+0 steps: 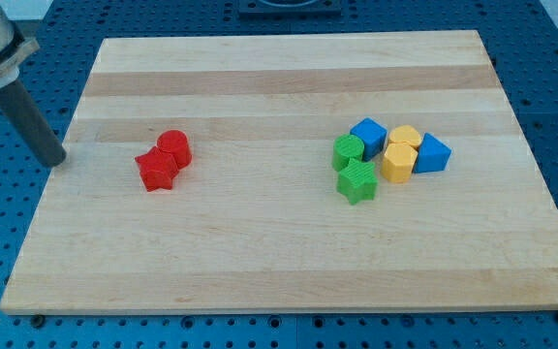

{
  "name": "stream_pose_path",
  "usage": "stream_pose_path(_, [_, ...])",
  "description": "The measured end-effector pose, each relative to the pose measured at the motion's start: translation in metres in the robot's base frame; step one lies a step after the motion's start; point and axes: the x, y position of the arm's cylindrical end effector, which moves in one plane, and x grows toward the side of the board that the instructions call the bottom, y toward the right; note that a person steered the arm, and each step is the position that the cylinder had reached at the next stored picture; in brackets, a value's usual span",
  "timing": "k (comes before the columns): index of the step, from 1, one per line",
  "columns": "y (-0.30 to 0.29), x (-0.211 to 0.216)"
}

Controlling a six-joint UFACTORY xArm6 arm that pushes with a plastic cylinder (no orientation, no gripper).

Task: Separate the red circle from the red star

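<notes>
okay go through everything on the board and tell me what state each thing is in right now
my tip: at the board's left edge, left of both red blocks, touching neither.
red circle: touching the red star.
red star: against the circle, unseparated.
green, blue and yellow blocks: clustered at the view's right.

A: Is the light bright and even?
B: Yes, soft from above. The wooden board (289, 242) shows no glare, only a paler sheen toward its far edge.
A: Any shadows?
B: Short, faint ones hug the blocks' near sides; the rod (29, 121) at the left edge casts little.
A: Sharpness?
B: Mostly crisp, with the rod's top slightly soft at the corner.
</notes>
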Motion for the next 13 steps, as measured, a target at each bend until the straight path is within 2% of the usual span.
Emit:
stream_pose_path(3, [0.107, -0.019])
stream_pose_path(6, [0.154, -0.014])
stream_pose_path(11, [0.236, 0.059])
stream_pose_path(13, [0.209, 0.071])
